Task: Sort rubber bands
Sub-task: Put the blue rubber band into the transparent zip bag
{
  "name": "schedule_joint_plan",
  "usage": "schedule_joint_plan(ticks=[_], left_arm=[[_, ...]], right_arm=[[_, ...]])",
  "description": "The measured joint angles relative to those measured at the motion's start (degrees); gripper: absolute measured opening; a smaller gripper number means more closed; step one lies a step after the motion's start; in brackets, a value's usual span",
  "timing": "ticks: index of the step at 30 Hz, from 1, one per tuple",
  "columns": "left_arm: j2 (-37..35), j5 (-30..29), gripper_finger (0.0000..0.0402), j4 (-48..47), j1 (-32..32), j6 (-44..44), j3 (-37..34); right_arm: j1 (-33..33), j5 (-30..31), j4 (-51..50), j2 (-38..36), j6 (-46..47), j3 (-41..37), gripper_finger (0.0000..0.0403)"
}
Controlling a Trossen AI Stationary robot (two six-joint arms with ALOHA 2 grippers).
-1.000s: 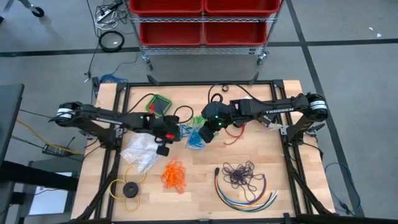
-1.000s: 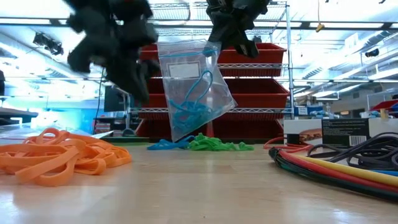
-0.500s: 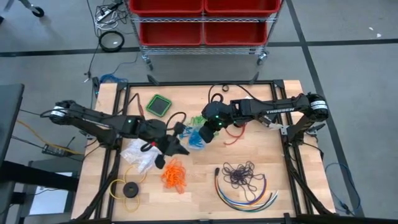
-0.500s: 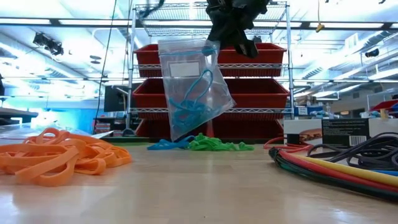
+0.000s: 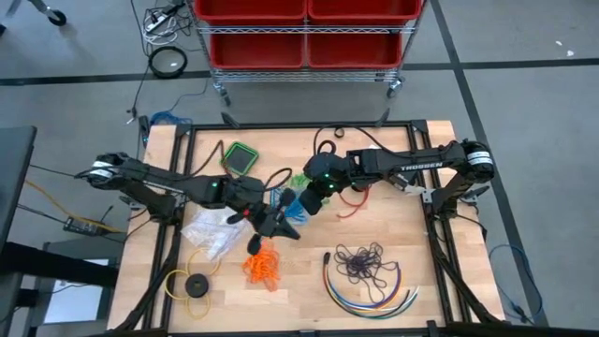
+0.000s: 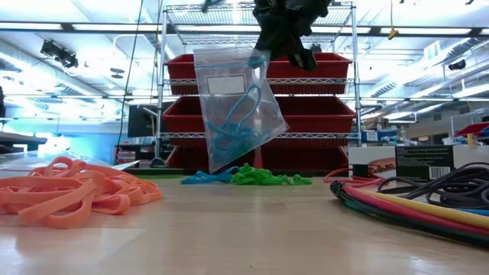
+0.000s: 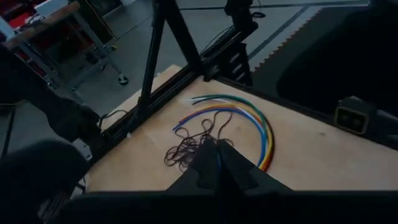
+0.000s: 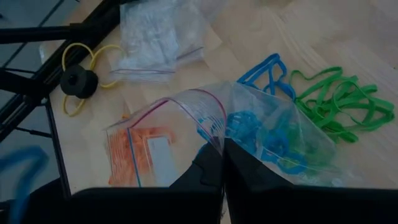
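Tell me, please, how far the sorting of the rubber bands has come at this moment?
Partly done: some blue bands already sit in the clear zip bag. In hand: the right gripper is shut on the bag's top edge, holding it up above the table; the left gripper is shut near the orange bands. Left: loose blue, green, orange and dark purple bands lie on the table.
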Motion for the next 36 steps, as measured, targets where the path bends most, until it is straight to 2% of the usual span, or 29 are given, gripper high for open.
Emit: schedule_joint_plan(ticks=[8, 12, 15, 20, 28, 33, 36], left_arm=[[2.9, -0.3, 0.0002, 2.4, 4.1, 6.1, -2.4], [3.0, -0.7, 0.0007, 4.0, 6.5, 6.3, -3.8], [3.0, 1.1, 0.0014, 3.8, 7.4, 5.9, -4.5], [3.0, 1.9, 0.0054, 3.6, 7.4, 5.9, -4.7], [3.0, -1.9, 0.0139, 5.2, 7.4, 2.9, -4.7], [2.6, -2.5, 0.0158, 5.0, 7.4, 2.7, -4.7], [0.8, -4.5, 0.0159, 1.5, 7.4, 2.7, -4.7]], right_arm=[[0.5, 0.2, -1.9, 0.0, 0.0, 0.0, 0.0], [0.5, 0.2, -1.2, 0.0, 0.0, 0.0, 0.0], [0.5, 0.2, -1.1, 0.0, -0.1, 0.0, 0.0], [0.5, 0.2, -0.8, 0.0, -0.1, 0.0, 0.0], [0.5, 0.2, -0.5, 0.0, -0.3, 0.0, 0.0], [0.5, 0.1, -0.6, 0.0, -0.5, 0.0, 0.0], [0.6, 0.1, -1.1, 0.0, -0.5, 0.0, 0.0]])
